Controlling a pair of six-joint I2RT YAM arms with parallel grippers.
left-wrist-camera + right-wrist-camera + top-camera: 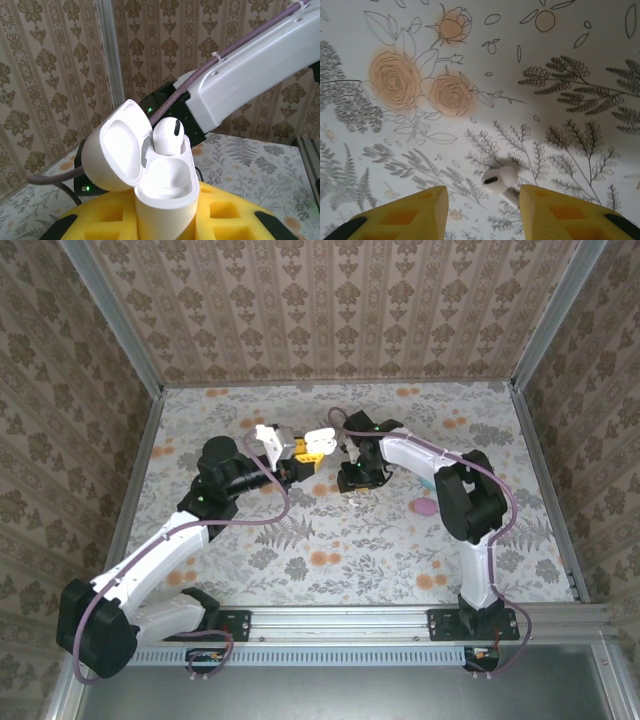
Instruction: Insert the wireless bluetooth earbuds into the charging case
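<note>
Left fingers [230,217] clamp the open case [167,195]; right fingers [402,215] stand apart over a loose earbud [499,179].
The white case stands upright between the yellow fingers, its lid [117,150] swung back, and a second earbud [167,134] sits in it, poking above the rim. The loose earbud lies on the floral surface [545,75], between the right fingertips.

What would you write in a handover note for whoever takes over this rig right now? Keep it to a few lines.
Left claw: shut on the open charging case, lid tipped back.
Right claw: open above the table, a loose earbud lying between its fingertips.
Done: one seated earbud in the case.
Left: pick up the loose earbud, seat it beside the first.
</note>
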